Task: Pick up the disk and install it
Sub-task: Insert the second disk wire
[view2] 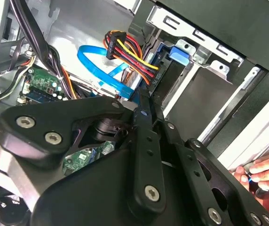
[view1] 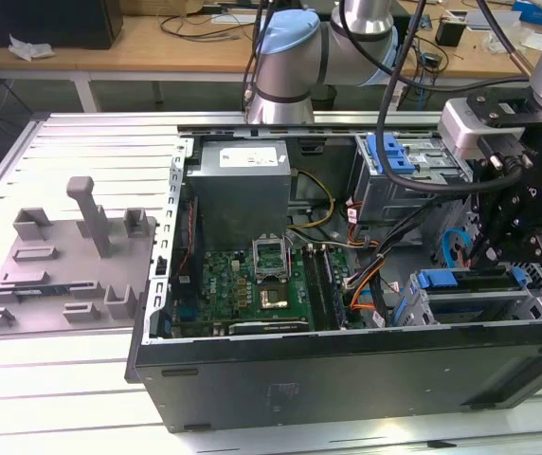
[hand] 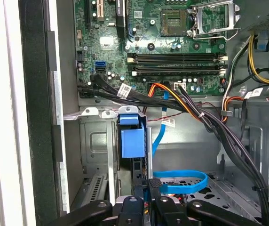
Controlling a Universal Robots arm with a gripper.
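Open computer case (view1: 252, 370) lies on the bench (view1: 72, 379); arm at the exterior view's right, over the drive cage (view1: 460, 303).

Disk (hand: 139, 179) stands on edge in the cage slot, blue frame tab uppermost, not clearly seated flush.

Gripper (hand: 146, 197) nearly closed and empty just above the disk, judging by the first wrist view.

Risks: a tilted push could jam the disk against the cage rails. Blue data cable (hand: 181, 181) and power lead bundle (view2: 130, 56) sit close and could snag or get pinched.

A hand (view2: 266, 176) beside the case edge is near the arm's path.

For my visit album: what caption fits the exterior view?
Robot arm's gripper poised above the blue-framed disk sitting in a bay of the open computer case.
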